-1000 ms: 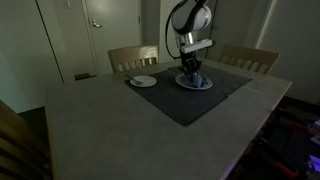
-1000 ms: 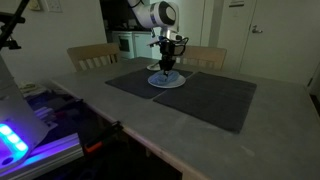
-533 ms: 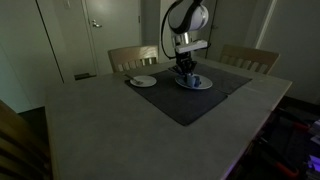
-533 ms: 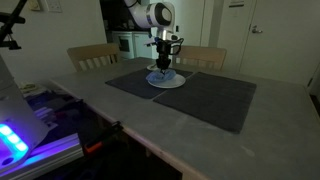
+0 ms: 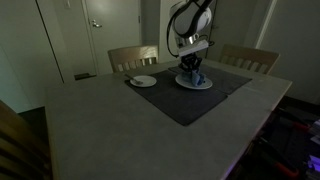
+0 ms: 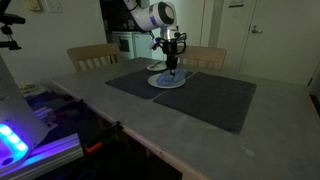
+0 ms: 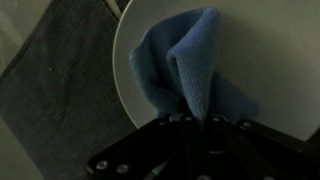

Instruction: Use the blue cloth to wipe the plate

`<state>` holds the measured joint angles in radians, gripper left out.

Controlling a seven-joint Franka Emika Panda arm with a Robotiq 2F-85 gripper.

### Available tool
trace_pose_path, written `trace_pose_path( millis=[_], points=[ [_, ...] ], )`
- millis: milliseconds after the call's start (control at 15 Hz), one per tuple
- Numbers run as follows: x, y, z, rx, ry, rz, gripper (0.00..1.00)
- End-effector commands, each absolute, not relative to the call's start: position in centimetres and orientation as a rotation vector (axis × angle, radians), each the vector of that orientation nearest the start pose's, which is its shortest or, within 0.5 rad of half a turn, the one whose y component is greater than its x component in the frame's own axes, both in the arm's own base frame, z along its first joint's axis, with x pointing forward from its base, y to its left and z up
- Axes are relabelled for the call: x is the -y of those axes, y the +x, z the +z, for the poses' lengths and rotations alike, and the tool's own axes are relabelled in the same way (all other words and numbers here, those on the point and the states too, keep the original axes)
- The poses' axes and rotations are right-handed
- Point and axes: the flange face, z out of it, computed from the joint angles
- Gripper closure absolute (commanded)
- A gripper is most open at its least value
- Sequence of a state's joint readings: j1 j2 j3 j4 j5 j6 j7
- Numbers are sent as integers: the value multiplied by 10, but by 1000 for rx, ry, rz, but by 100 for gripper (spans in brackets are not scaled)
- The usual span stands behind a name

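A white plate lies on a dark placemat; it shows in both exterior views. A blue cloth hangs bunched onto the plate. My gripper is shut on the cloth's top and holds it from above. In both exterior views the gripper stands straight over the plate with the cloth touching it.
A small white saucer sits on the placemat's end. Two wooden chairs stand behind the table. The placemat covers much of the table's middle.
The gripper with the cloth swung a little across the plate. The plate has not moved.
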<state>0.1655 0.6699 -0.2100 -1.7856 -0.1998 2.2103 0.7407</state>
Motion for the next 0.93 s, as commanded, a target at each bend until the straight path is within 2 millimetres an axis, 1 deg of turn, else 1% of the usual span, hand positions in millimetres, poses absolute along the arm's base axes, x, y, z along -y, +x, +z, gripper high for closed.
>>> trace_pose_path(
  millis=[0,67,200,333,467,600,733,867],
  points=[
    [30,617,154,-1082,-3399,442,98],
    [29,612,151,-1057,-3408,514,98],
    [20,605,146,-937,-3391,688,98],
    [7,603,143,-811,-3361,758,98],
    [-5,605,145,-715,-3320,757,98],
    [-13,611,149,-684,-3272,705,98],
    [-11,617,153,-708,-3198,640,98],
    [-3,622,157,-775,-3139,555,98]
  ],
)
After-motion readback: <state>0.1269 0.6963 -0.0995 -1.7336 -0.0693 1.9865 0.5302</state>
